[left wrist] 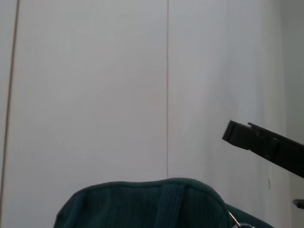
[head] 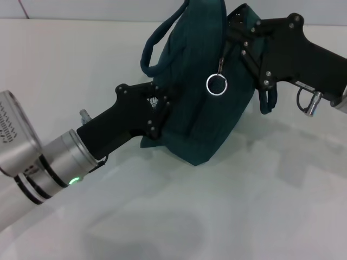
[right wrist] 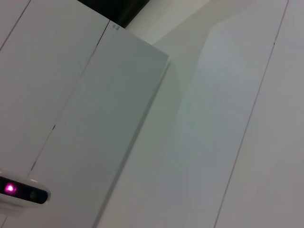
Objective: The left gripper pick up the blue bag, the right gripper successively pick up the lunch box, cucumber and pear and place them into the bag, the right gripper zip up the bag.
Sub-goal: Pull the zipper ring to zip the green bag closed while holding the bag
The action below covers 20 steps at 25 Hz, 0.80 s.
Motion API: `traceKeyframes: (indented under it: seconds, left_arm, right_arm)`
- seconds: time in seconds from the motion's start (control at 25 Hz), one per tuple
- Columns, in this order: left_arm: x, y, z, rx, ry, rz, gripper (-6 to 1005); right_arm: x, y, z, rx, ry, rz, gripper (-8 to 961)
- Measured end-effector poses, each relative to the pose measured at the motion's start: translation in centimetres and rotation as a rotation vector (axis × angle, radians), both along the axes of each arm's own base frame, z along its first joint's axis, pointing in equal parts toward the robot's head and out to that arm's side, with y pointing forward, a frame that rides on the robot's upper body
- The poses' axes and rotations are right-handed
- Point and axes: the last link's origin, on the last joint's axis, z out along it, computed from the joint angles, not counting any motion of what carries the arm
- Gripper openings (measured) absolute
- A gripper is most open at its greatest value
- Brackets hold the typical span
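Note:
The blue bag (head: pixel 200 103) hangs lifted above the white table (head: pixel 217 216) between my two grippers. My left gripper (head: pixel 162 105) is closing on the bag's left side. My right gripper (head: pixel 234 35) is at the bag's top right edge, shut, and a metal ring (head: pixel 217 85) dangles just below it. The bag's top (left wrist: pixel 142 204) and part of my right gripper's body (left wrist: pixel 266 142) show in the left wrist view. The lunch box, cucumber and pear are out of view.
The bag's carry handles loop out at the top left (head: pixel 154 46) and hang at the right (head: pixel 267 103). The right wrist view shows white panels and a small white device with a pink light (right wrist: pixel 19 192).

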Motion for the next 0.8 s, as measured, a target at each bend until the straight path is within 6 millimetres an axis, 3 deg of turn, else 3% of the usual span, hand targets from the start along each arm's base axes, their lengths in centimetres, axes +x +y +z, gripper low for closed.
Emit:
traceKeyframes:
  seconds: [0.24,0.48,0.8]
  left_arm:
    - [-0.7,-1.3,1.1,0.078,0.035,-0.075,61]
    - [-1.7,-2.6,2.3,0.114,0.079,-0.122,59]
    - [-1.8,-2.7,2.3,0.105,0.089,-0.129,56]
  right_arm:
    - [-0.2,-0.4,-0.1,-0.016,0.005,0.020,61]
    - [-0.1,0.0,0.4,-0.079,0.051,-0.041,65]
    - [0.0,0.5,0.5,-0.099,0.048,-0.083,69]
